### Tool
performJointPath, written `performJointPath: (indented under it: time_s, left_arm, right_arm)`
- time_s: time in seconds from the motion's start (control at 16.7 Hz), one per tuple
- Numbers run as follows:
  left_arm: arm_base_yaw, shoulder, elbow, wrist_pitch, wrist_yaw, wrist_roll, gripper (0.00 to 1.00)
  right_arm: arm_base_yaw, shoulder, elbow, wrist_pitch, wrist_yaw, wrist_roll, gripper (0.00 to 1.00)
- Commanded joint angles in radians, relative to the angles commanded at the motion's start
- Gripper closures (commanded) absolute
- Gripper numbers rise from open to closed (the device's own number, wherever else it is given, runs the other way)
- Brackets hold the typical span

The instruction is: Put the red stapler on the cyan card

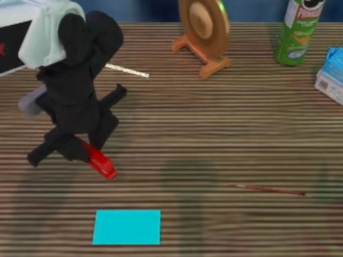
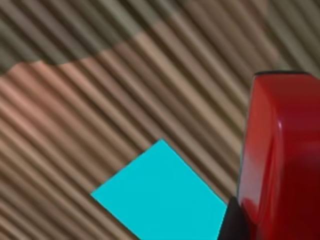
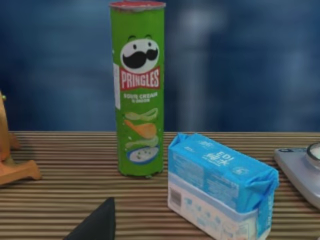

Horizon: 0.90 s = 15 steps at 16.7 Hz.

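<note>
**Stapler held above worktop, card still bare**

Card (image 1: 127, 227) lies flat at near edge, left of centre, nothing on it. Just beyond it, stapler (image 1: 98, 160) sits pinched in left gripper (image 1: 86, 151), tilted, red end poking out twd card; wrist view shows it off the worktop (image 1: 214, 134). Far side: wooden disc stand (image 1: 204, 33), Pringles can (image 1: 296, 31), blue box (image 1: 332, 75). Right gripper's state: can't tell.

Soft even light; blurry shadows streak the table (image 1: 225, 128).
</note>
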Motion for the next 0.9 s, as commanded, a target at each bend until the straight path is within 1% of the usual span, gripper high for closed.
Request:
performJointPath:
  time_s: [0.12,0.42,0.54,0.72,0.9]
  left_arm:
    - [-0.034,-0.017,-0.019,-0.005,0.001,-0.160,1.00]
    - [-0.128,-0.073,-0.081,-0.015,0.006,-0.621,1.00]
    - [-0.161,-0.100,-0.104,-0.013,0.007,-0.766,1.00]
    - [-0.197,-0.138,-0.131,-0.006,0.008,-0.905,1.00]
    - [-0.209,-0.154,-0.141,-0.001,0.008,-0.948,1.00]
  right_arm:
    - [0.000,0.000,0.000,0.000,0.000,0.000,0.00]
    - [0.000,0.000,0.000,0.000,0.000,0.000,0.00]
    - [0.000,0.000,0.000,0.000,0.000,0.000,0.00]
    - [0.000,0.000,0.000,0.000,0.000,0.000,0.00]
    - [0.000,0.000,0.000,0.000,0.000,0.000,0.00]
